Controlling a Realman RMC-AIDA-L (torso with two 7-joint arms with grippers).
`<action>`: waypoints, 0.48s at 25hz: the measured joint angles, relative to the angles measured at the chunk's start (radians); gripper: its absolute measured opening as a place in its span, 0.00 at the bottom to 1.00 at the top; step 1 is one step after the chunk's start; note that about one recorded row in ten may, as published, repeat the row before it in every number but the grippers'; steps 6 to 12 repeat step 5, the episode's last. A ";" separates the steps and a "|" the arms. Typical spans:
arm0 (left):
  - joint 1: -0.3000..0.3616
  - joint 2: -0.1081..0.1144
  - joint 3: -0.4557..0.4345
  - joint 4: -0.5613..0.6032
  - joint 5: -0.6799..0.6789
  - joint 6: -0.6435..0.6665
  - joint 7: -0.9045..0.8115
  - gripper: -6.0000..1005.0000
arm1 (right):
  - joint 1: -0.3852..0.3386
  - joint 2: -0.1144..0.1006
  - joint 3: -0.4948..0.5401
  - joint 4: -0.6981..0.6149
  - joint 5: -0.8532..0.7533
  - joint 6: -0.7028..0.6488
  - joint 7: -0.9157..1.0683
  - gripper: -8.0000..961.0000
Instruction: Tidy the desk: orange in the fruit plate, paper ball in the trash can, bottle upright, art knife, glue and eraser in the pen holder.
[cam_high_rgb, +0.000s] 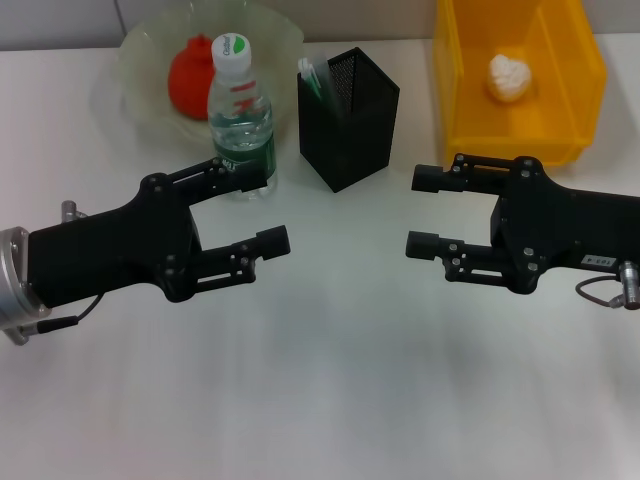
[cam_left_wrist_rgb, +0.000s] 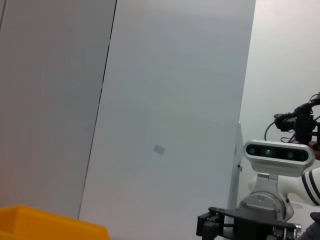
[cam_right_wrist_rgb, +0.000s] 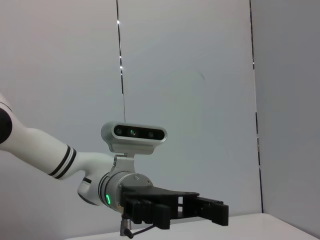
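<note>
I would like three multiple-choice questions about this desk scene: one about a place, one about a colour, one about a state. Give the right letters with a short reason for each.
1. Where is the paper ball?
A. In the trash can
B. In the fruit plate
C. On the table between the arms

2. What colour is the pen holder?
A. Yellow
B. Black
C. Pale green

3. How does the bottle stand?
A. Lying on its side
B. Upside down
C. Upright, cap on top

Answers:
1 A: the white wad lies inside the yellow bin, at the robot's far right.
2 B: the head view shows a black mesh cup between bottle and bin.
3 C: its white cap points up, just in front of the plate holding the orange.

The left pincer and the right pincer are both open, facing each other, holding nothing.
</note>
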 joint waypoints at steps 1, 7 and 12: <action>-0.002 0.000 -0.001 0.001 0.000 0.000 0.000 0.77 | -0.001 0.000 0.000 0.000 0.000 0.000 0.000 0.68; -0.006 -0.003 -0.001 0.001 -0.002 -0.010 0.000 0.77 | -0.003 -0.001 0.008 0.001 0.001 0.002 0.000 0.68; -0.006 -0.003 -0.001 0.001 -0.002 -0.010 0.000 0.77 | -0.003 -0.001 0.008 0.001 0.001 0.002 0.000 0.68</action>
